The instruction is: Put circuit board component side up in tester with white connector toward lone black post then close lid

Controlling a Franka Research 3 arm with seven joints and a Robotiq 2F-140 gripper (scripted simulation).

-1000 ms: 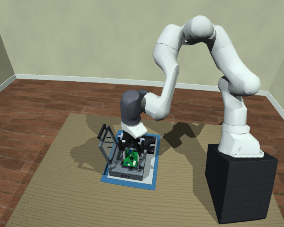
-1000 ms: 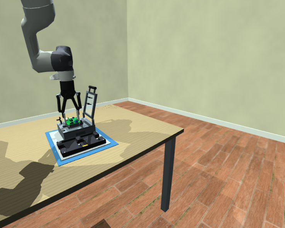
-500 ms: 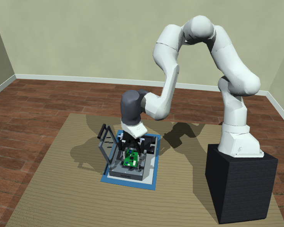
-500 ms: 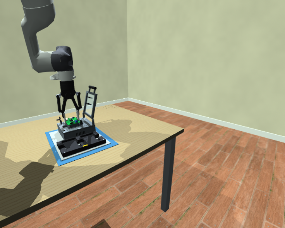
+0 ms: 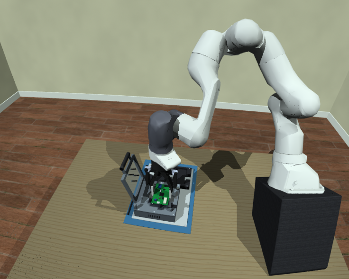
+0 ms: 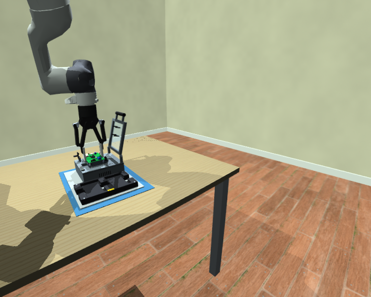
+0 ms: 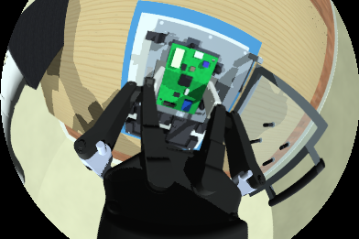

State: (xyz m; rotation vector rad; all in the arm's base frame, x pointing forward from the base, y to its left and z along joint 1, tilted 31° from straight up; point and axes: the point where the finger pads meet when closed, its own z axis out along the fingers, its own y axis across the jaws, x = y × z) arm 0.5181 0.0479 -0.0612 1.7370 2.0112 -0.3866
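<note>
The green circuit board (image 5: pixel 160 193) (image 6: pixel 94 158) (image 7: pixel 185 77) lies level at the top of the grey tester (image 5: pixel 154 213) (image 6: pixel 100 175) (image 7: pixel 229 47), component side up. Its large white connector (image 5: pixel 165 200) (image 7: pixel 178 58) is at the end away from the black tray (image 6: pixel 93 196) (image 7: pixel 180 135). My gripper (image 5: pixel 161 190) (image 6: pixel 93 155) (image 7: pixel 184 81) points down and is shut on the board, a pale fingertip at each long edge. The pins and the board's underside are hidden, so I cannot tell whether it is seated. The lid (image 5: pixel 129 190) (image 6: pixel 122 138) (image 7: pixel 293 94) stands open.
A black upright part (image 6: pixel 77 156) (image 7: pixel 156 37) stands on the tester's side opposite the lid. The lid's black handle (image 5: pixel 124 161) (image 6: pixel 120 114) (image 7: pixel 298 182) sticks up close beside the gripper. A blue-edged mat (image 5: pixel 157 228) (image 6: pixel 73 207) (image 7: pixel 192 11) lies under tester and tray.
</note>
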